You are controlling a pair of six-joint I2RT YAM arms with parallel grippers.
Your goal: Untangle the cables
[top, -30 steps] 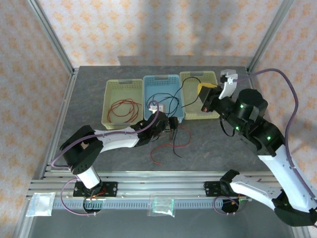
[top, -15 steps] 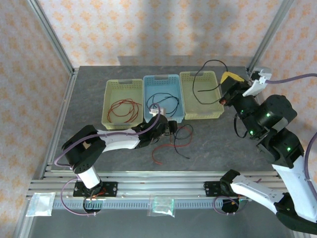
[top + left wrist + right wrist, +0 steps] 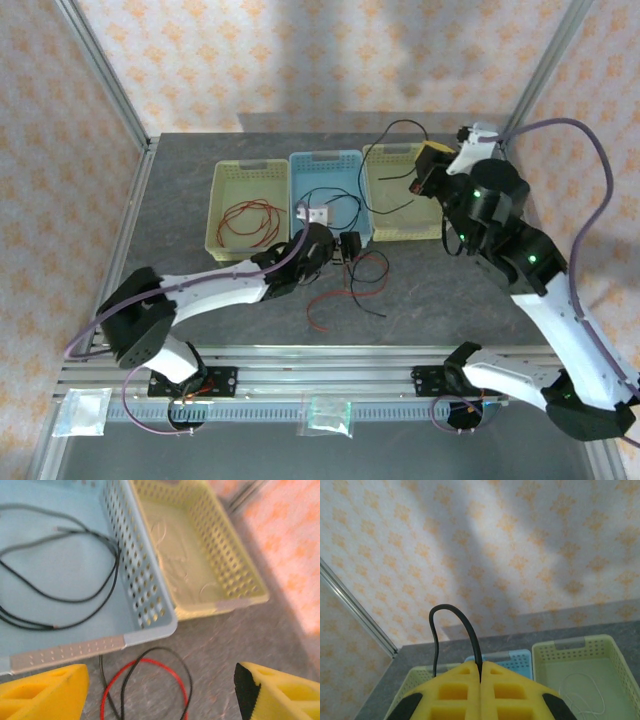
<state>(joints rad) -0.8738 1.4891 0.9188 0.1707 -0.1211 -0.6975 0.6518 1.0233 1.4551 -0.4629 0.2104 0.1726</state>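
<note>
My right gripper (image 3: 425, 165) hangs over the right yellow basket (image 3: 400, 236), shut on a black cable (image 3: 398, 126) that arches up and drops into that basket. In the right wrist view the cable (image 3: 451, 611) rises from between the closed yellow fingertips (image 3: 465, 680). My left gripper (image 3: 347, 247) is open at the blue basket's near corner, just above a red and black tangle (image 3: 352, 282) on the table. In the left wrist view those loops (image 3: 150, 677) lie between its spread fingers (image 3: 45, 695). A pale white cable (image 3: 170, 562) lies in the right basket.
A red cable (image 3: 250, 220) is coiled in the left yellow basket (image 3: 240, 168). A black cable (image 3: 75, 600) lies in the blue basket (image 3: 325, 160). The three baskets stand side by side at the table's back. Metal frame posts and patterned walls enclose the table.
My right arm has swung left, carrying the black cable back over the right basket. My left arm has risen slightly from the tangle, jaws still open.
</note>
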